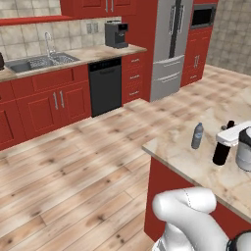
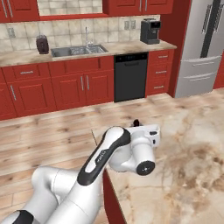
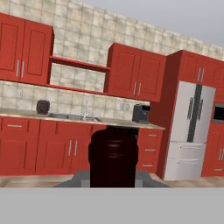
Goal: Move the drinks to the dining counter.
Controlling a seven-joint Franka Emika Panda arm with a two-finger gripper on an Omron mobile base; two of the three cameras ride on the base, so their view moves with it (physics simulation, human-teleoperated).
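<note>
Wine bottle (image 1: 221,152) stands upright on dining counter (image 1: 196,166), near its front edge, w/ gripper (image 1: 230,133) at its upper part. In hand view the bottle (image 3: 113,157) seen very close, dark and wide, right in front of camera, bottom centre. Fingers themselves hidden there behind the bottle, so opening of jaws: cannot tell for sure. Looks like closed around the bottle, but contact not visible, and in left base view the hand covers the neck.

Water bottle (image 1: 197,136) already on same counter, just to the left of wine bottle in left base view, apart from it, also upright. Second wine bottle not found in these views.

In right base view, arm (image 2: 109,153) bent over the counter corner, small dark top of bottle (image 2: 136,123) sticking up behind the hand.

Step in hand, as judgement: placing of a wine bottle on the counter, prob. at the end of put-down, or just before release. Base of bottle seems touching the stone.

Next move calls for: open fingers fully, then lift straight up or pull back w/o side push, since bottle is tall and narrow and tips easy. Also keep clear of water bottle nearby. After that, go for remaining drink, which needs base to drive away from counter.
</note>
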